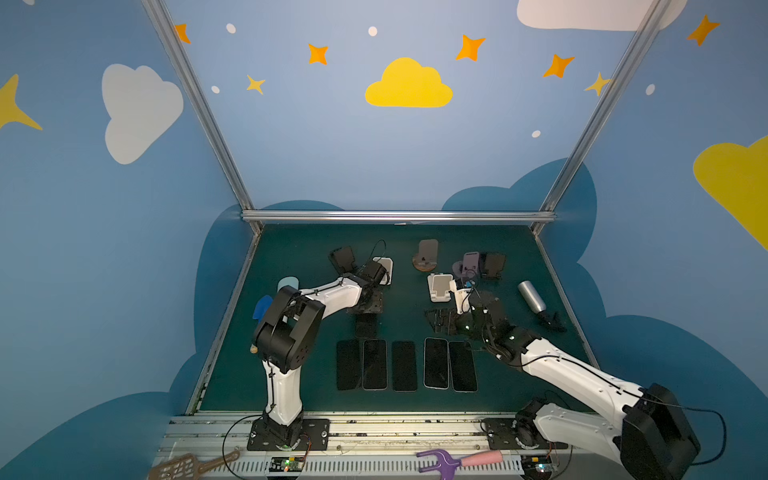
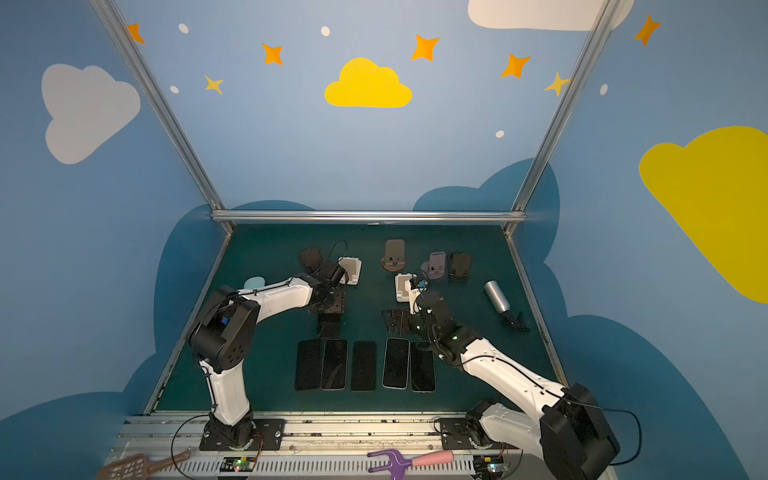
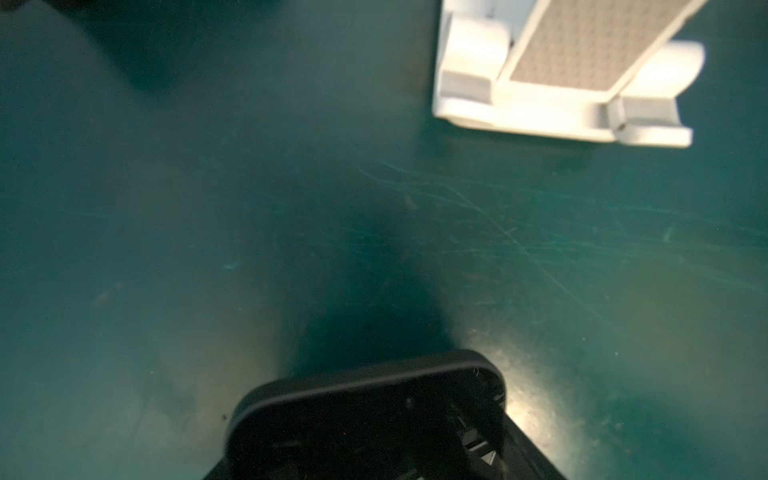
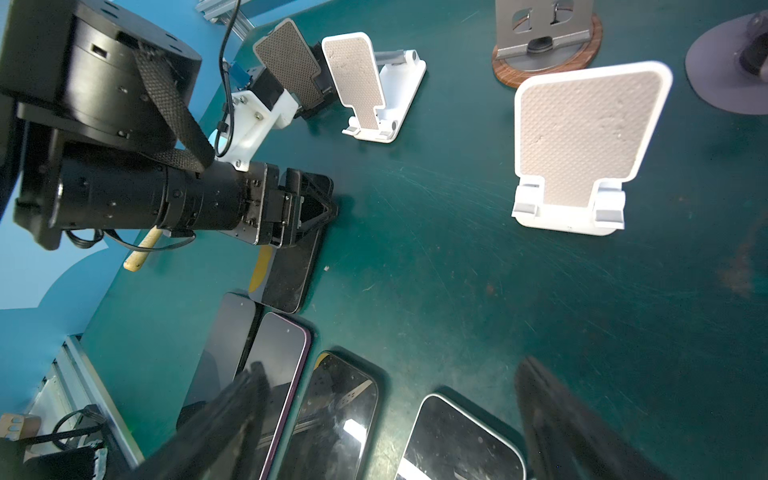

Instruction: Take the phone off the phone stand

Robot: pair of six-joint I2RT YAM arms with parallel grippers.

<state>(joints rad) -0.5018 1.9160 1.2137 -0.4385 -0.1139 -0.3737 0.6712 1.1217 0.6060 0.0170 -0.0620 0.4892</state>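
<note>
In both top views the phone [image 1: 365, 328] lies flat on the surface [image 1: 291, 249] under the left tool [image 1: 368, 305]. Left wrist: its dark end, near an empty white stand [image 3: 561, 83]. Right wrist: the left tool's grip cannot be told; the right tool [image 4: 390, 365] gapes empty. The left should release fully, then rise straight.

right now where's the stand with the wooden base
In both top views the wooden-base stand sits at the table's back middle, just behind a white stand.

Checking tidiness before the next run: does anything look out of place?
A silver bottle lies on its side at the right. One phone lies apart from the row of five, under the left end effector.
</note>
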